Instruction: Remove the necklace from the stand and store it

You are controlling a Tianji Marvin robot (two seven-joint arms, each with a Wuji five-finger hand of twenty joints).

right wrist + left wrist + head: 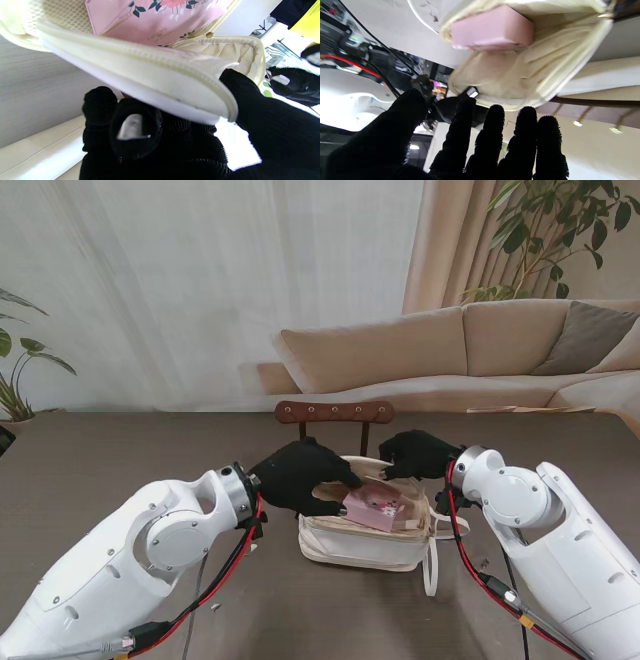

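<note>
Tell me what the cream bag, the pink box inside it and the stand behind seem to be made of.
Bag: soft cream fabric, matte, with creases and a mesh lining. Pink box: probably printed card, smooth, flat-sided, floral pattern. Stand: likely dark varnished wood, with small metal studs.

Looks like a home living room. Beige sofa [470, 345] with a grey cushion [592, 335] behind the dark table [120, 450], sheer white curtain [200, 280] plus a tan drape [455, 240] across the back, leafy houseplants in the far right corner [555, 230] and at left [20, 370].
</note>
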